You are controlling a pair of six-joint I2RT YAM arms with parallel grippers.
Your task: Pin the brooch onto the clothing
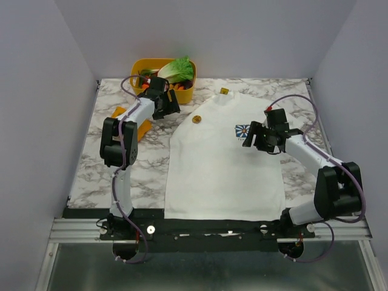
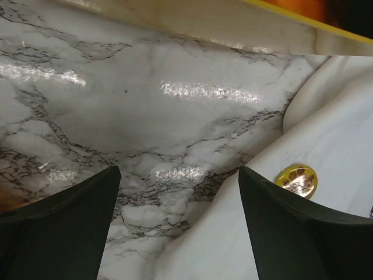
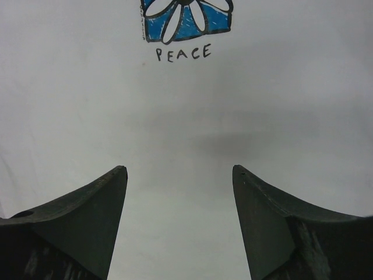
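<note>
A yellow tub point(image 1: 185, 96) sits at the far edge of the surface point(image 1: 91, 176). It has a green lettuce point(image 1: 177, 68) and some other small food bits in it. An orange packet point(image 1: 117, 112) lies near the tub, and the left arm point(image 1: 121, 136) hides most of it. The white shirt point(image 1: 224, 176) lies flat in the middle, with its neck pointing away from the arms. It has a little yellow tag point(image 1: 224, 91) at the neck and a blue flower picture point(image 3: 186, 20) on the chest, with the word PEACE point(image 3: 182, 53) under it. The brooch point(image 2: 297, 179) is a tiny gold circle. It lies on the shirt near its left shoulder, close to the edge of the cloth. The left hand point(image 2: 179, 169) is wide open and holds nothing. It hangs over the bare surface between the tub and the shirt, and the brooch is just beside its right finger point(image 2: 303, 239). Nothing lies between them. The right hand point(image 3: 178, 167) is wide open too and holds nothing. It is over the shirt, just beside the flower picture. The surface looks like white stone with grey lines, and it is shiny. A black rail point(image 1: 85, 213) runs along the near edge. Plain pale walls point(image 1: 212, 36) stand on three sides.
</note>
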